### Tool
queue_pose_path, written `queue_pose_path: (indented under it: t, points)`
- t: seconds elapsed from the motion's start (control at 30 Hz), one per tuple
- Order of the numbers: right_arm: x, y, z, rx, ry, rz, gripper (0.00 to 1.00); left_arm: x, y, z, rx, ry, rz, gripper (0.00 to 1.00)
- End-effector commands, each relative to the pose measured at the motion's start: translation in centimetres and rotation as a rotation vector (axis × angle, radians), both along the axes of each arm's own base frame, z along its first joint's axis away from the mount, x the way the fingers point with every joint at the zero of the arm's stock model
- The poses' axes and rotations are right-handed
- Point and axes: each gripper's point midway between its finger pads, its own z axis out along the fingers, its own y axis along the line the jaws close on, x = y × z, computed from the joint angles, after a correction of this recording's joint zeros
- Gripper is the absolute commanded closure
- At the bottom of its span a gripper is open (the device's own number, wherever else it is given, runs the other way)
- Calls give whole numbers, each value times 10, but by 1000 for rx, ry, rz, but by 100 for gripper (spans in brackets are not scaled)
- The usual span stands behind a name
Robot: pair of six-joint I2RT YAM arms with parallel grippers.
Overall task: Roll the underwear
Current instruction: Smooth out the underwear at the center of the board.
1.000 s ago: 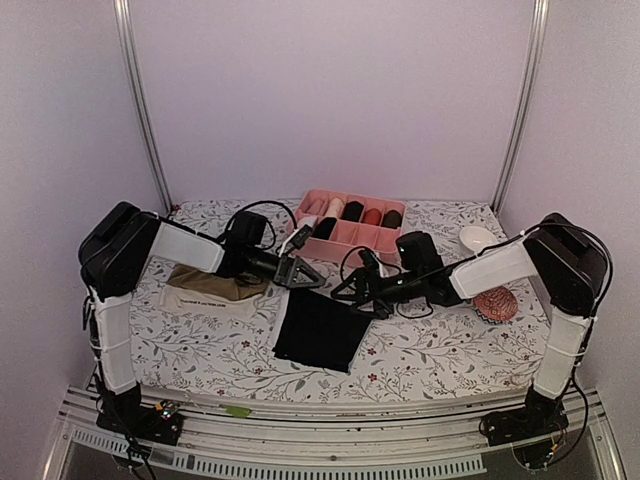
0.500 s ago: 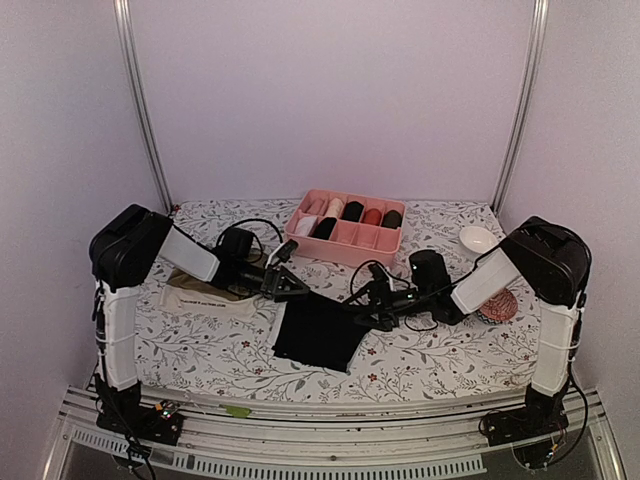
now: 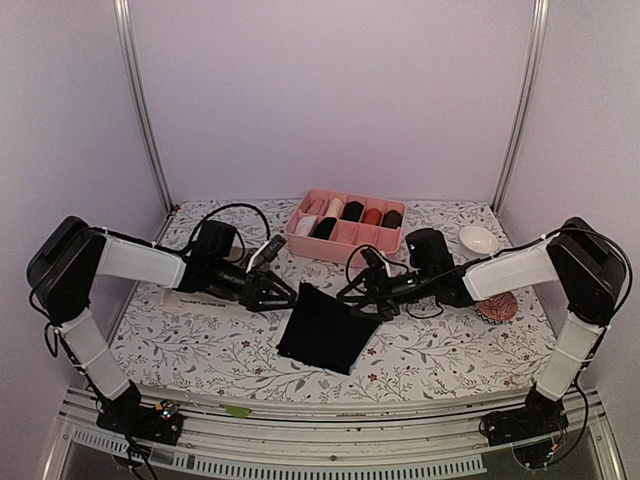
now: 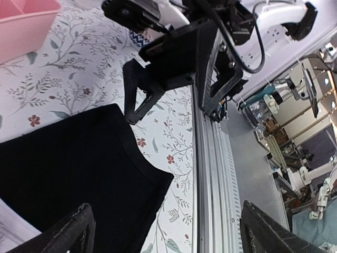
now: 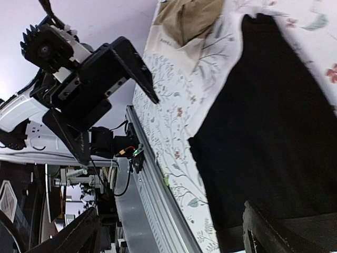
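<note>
We see both tools spread wide, gripping nothing. Left gripper point(image 3: 280, 292) and right gripper point(image 3: 352, 300) hover by the far corners of the black underwear point(image 3: 322, 332), which lies flat on the table point(image 3: 440, 350), long axis far-to-near.

Black underwear point(image 3: 323, 330) spread flat, olive-brown underwear point(image 5: 192, 18) crumpled to its left

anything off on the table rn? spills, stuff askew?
Nothing spilled or damaged. The black underwear lies flat but turned askew to the table edge, with the open left end effector and right end effector near its far corners.
</note>
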Motion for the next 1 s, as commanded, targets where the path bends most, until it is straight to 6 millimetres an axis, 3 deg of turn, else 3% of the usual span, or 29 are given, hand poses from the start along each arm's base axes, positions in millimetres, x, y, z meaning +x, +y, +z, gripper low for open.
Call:
queue_pose_path:
  t: [0.0,0.1,0.27,0.4,0.57,0.67,0.83,0.97]
  points:
    - [-34,20,4,-12,13,125,7,-43,-5,-21,53,-14,-74,4]
    - [-41,28,-14,-23,53,157,7,-61,-15,-32,53,6,-128,4]
    - [-45,30,-44,-42,109,181,7,-72,-27,-61,104,79,-180,4]
    - [-43,11,-76,-94,163,159,8,-71,-15,-83,157,144,-145,4]
    - [-24,-12,-95,-160,181,131,10,-83,-9,-82,157,155,-150,7]
    - [-13,-8,-90,-200,109,193,13,-88,-11,-69,137,86,-171,10]
    - [-7,-5,-40,-191,-105,253,21,-83,-4,-28,78,-133,-154,12]
    - [-13,2,2,-99,-120,235,19,-78,2,3,1,-173,-110,13]
